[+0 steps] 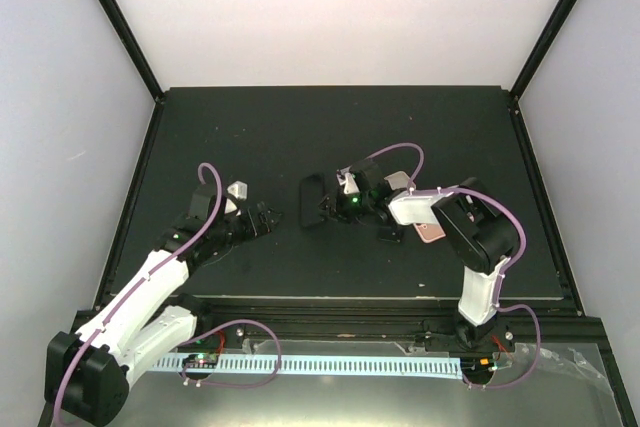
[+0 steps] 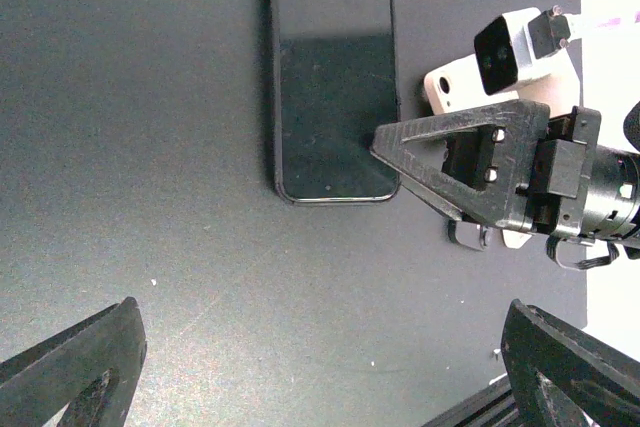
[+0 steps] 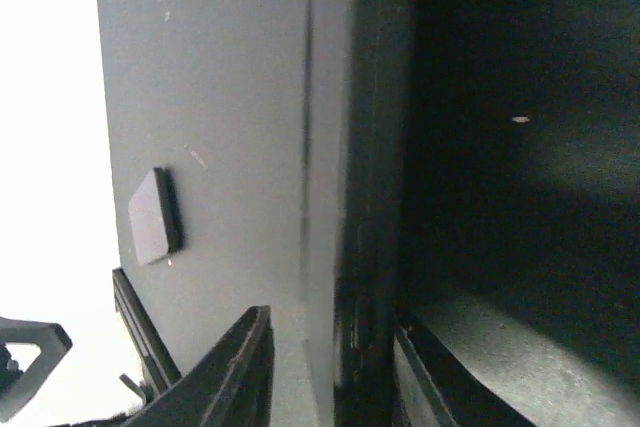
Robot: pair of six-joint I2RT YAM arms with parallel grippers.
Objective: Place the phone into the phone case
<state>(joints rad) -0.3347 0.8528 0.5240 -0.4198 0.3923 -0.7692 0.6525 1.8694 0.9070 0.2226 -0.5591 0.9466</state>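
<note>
Flat phone (image 1: pixel 312 201), long axis away from bases. R gripper (image 1: pixel 345 205) nearest, on phone's right edge; clamped or not, cannot tell. L gripper (image 1: pixel 264 219) spread wide, left of phone; case (image 1: pixel 430 232) further right.

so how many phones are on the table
1. The black phone lies screen up near the middle of the table, with the right arm's fingers at its edge. The pinkish case sits beside that arm; nothing else phone-like shows.

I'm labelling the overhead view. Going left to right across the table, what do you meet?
left hand → black phone → right hand → pink case
</note>
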